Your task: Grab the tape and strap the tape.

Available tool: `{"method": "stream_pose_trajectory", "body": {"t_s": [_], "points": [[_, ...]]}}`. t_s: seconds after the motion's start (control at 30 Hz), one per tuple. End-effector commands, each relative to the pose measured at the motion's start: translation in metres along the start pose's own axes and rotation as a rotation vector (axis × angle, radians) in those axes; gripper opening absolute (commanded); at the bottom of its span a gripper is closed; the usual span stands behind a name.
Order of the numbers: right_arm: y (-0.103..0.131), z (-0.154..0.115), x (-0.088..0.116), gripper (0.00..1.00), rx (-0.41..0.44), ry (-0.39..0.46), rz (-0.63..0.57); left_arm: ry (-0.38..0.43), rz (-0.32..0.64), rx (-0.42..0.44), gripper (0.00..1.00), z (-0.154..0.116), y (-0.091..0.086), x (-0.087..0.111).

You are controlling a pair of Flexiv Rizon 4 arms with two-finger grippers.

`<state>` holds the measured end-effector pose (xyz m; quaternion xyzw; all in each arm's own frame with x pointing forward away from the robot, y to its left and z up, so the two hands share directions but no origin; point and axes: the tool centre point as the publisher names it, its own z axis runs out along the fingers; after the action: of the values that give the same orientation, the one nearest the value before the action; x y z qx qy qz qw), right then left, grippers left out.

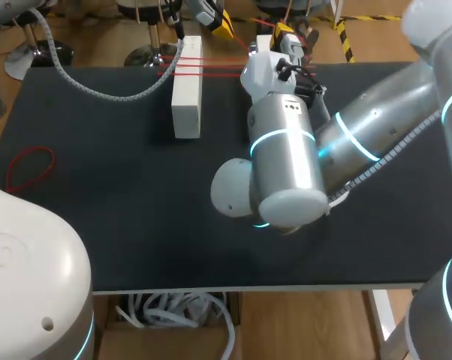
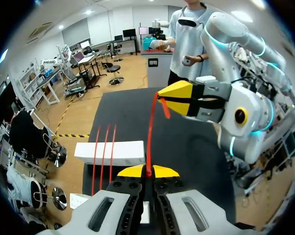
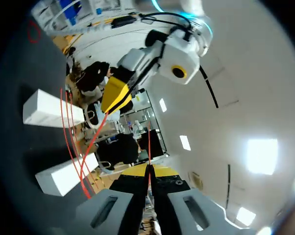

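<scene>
A red rubber band (image 2: 149,134) is stretched in the air between my two grippers. My left gripper (image 2: 147,171) is shut on one end, and my right gripper (image 2: 179,98) is shut on the other end just ahead of it. Both hang over the table's far edge, the left gripper (image 1: 217,21) beside the right gripper (image 1: 287,34). Below them stand two white blocks, one (image 1: 186,97) in plain sight and one (image 1: 263,43) half hidden by my right arm. Three red bands (image 1: 207,67) span the two blocks.
A loose red band (image 1: 28,166) lies near the left edge of the black table (image 1: 121,225). My right arm's bulky elbow (image 1: 282,165) hangs over the middle of the table. A grey cable (image 1: 98,90) loops over the far left corner.
</scene>
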<state>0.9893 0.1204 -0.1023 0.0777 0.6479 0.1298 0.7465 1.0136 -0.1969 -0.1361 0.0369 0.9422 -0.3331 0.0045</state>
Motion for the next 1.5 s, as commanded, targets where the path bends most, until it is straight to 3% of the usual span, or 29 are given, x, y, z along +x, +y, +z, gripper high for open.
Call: {"method": "stream_pose_trajectory", "body": {"t_s": [0.03,0.13,0.4,0.6,1.5], "points": [[0.008,0.006,0.009,0.00,0.105,-0.131,-0.217,0.002,-0.002,-0.004,0.00,-0.001,-0.001,0.000],[0.010,0.010,0.007,0.00,0.131,-0.150,-0.280,0.002,-0.002,-0.004,0.00,-0.001,-0.001,0.000],[0.021,0.006,0.005,0.00,0.051,-0.179,-0.500,0.002,-0.002,-0.004,0.00,-0.001,-0.001,0.000],[0.022,0.004,0.001,0.00,0.019,-0.187,-0.586,0.002,-0.002,-0.004,0.00,-0.001,-0.001,0.000],[0.033,0.011,0.003,0.00,0.071,-0.124,-0.640,0.002,-0.002,-0.004,0.00,-0.001,-0.001,0.000]]}}
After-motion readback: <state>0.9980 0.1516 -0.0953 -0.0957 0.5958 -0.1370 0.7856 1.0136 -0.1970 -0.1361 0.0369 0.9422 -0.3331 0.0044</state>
